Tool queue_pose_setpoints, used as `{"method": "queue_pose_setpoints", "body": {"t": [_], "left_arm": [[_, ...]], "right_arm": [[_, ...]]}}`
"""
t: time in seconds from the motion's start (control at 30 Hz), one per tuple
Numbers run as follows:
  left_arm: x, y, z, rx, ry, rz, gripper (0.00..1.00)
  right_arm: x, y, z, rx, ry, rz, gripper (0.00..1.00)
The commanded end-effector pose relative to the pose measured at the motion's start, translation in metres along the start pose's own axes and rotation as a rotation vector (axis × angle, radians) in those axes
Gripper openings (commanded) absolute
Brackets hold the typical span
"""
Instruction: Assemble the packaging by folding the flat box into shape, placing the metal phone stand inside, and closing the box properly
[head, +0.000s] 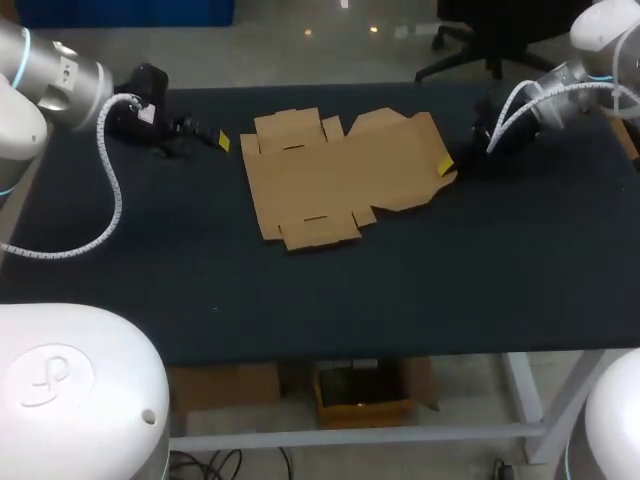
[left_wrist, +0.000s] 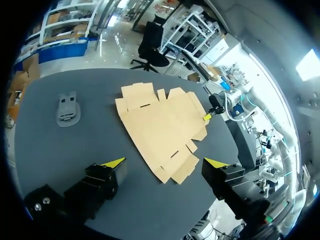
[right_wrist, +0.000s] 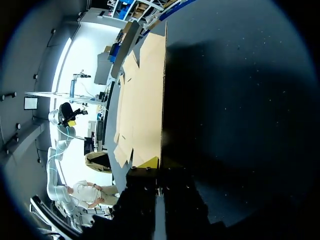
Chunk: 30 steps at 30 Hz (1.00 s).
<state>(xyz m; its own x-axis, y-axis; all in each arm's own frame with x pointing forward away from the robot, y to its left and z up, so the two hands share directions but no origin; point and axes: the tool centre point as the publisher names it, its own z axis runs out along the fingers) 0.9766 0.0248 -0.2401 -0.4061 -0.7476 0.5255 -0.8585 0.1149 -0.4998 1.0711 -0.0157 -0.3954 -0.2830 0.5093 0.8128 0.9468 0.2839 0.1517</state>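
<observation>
One flat box (head: 340, 175) lies centre frame. My left end effector (left_wrist: 165, 162) gapes wide; my right end effector (head: 445, 165), at its right edge, is shut. A nudge could skid it.

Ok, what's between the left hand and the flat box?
Nothing but bare table; the head view shows an empty dark strip between the left hand and the flat cardboard box.

The wide rectangular desk (head: 330, 300) has a matte, dark navy-black top. In the head view its near edge runs straight across toward 6 o'clock. A pale metal leg (head: 521, 392) stands under it at about 5 o'clock, and a pale crossbar (head: 350, 437) runs low at 6 o'clock. In the right wrist view, tiny light specks (right_wrist: 226, 107) dot the top.
</observation>
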Motion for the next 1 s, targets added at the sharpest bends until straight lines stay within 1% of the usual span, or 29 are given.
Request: {"method": "queue_pose_setpoints", "body": {"t": [0.03,0.2,0.53,0.67,0.83,1.0], "left_arm": [[0.002,-0.001,-0.003,-0.006,-0.003,0.002,1.00],[0.003,-0.002,-0.003,-0.008,-0.006,0.007,1.00],[0.008,-0.005,0.000,-0.014,-0.013,0.012,1.00],[0.009,-0.007,0.000,-0.015,-0.013,0.016,1.00],[0.010,-0.008,0.001,-0.015,-0.012,0.019,1.00],[0.011,-0.008,0.001,-0.015,-0.011,0.020,1.00]], "right_arm": [[-0.004,0.008,-0.009,0.059,0.076,-0.023,0.00],[0.000,0.010,-0.013,0.121,0.131,-0.071,0.00],[0.010,0.012,-0.015,0.256,0.213,-0.114,0.00],[0.016,0.012,-0.015,0.304,0.216,-0.123,0.00],[0.022,0.011,-0.020,0.331,0.217,-0.129,0.00],[0.029,0.008,-0.022,0.380,0.216,-0.128,0.00]]}}
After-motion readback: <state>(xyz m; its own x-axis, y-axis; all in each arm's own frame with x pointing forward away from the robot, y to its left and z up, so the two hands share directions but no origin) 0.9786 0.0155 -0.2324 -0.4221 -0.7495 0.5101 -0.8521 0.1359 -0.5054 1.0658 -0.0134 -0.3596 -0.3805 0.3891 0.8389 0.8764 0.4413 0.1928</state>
